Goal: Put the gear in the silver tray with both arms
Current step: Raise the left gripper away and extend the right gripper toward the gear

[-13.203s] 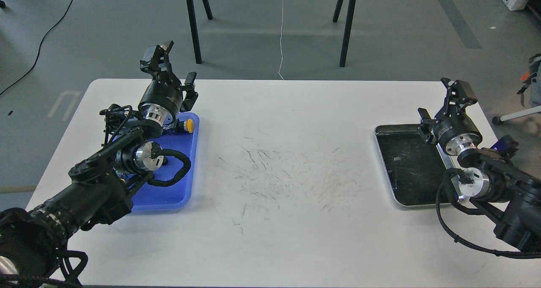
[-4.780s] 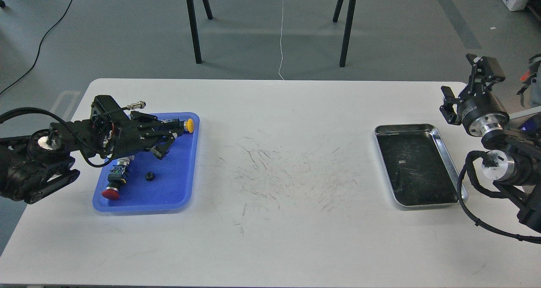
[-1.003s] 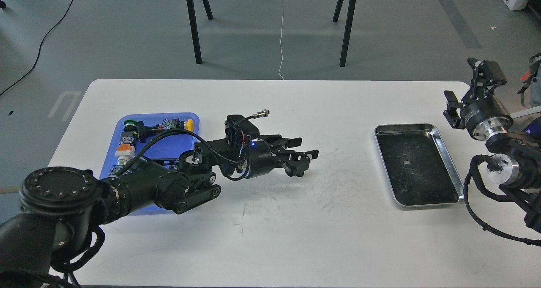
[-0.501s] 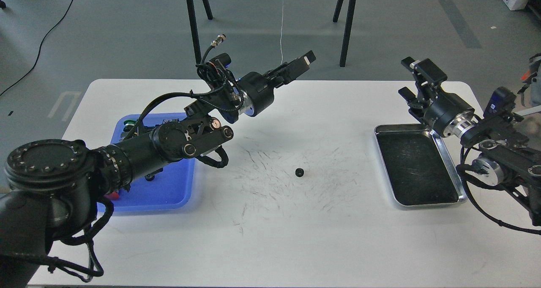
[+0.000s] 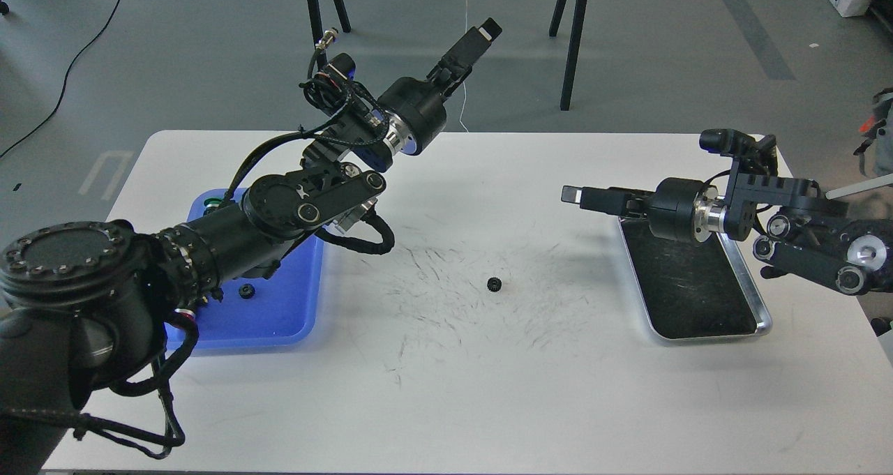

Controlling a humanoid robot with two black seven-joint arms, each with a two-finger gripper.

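A small black gear (image 5: pixel 494 284) lies alone on the white table, near its scratched middle. The silver tray (image 5: pixel 762 306) sits at the right with its dark bottom bare. My left gripper (image 5: pixel 481 34) is raised high over the far table edge, well above and behind the gear. It is seen side-on and holds nothing I can see. My right gripper (image 5: pixel 573 195) points left, slanting down, just past the tray's far left corner, up and to the right of the gear. Its fingers overlap, so their gap is hidden.
A blue plastic tray (image 5: pixel 279 325) sits at the left under my left arm, with another small black gear (image 5: pixel 245 291) and a green button (image 5: pixel 209 200) in it. Black stand legs (image 5: pixel 317 39) and a hanging white cord (image 5: pixel 465 49) are beyond the far edge.
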